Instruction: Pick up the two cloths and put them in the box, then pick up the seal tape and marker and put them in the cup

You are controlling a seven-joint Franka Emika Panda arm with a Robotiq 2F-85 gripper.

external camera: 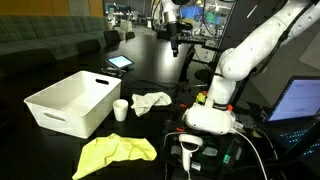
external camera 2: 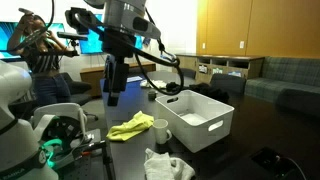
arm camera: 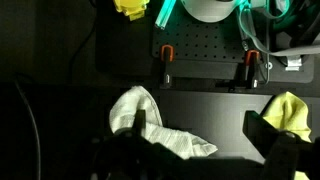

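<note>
1. Yellow cloth [external camera: 115,153] lies crumpled on the dark table [external camera: 150,130], near the box [external camera: 62,118] but apart from it. It has not yet been put away.
2. The white cloth [external camera: 152,101] lies rumpled on the table just beside the cup [external camera: 121,109], on the side away from the box. It is not yet put away either.
3. The box is a large white bin, and it looks empty in both exterior views.
4. The cup stands upright near a corner of the box, and nothing shows sticking out of it.
5. The marker and the tape cannot be made out in any view, so their places are unknown.
6. The gripper [external camera 2: 112,92] hangs high above the table, well apart from both cloths. Its fingers are spread wide with nothing between them.
7. The wrist view looks down on the white cloth towards one side and an edge of the yellow cloth at the other.
8. Judged from this, no part of the task is done. Both cloths have to go into the box, then the tape and marker into the cup. The arm looks ready to come down for a first cloth.
</note>
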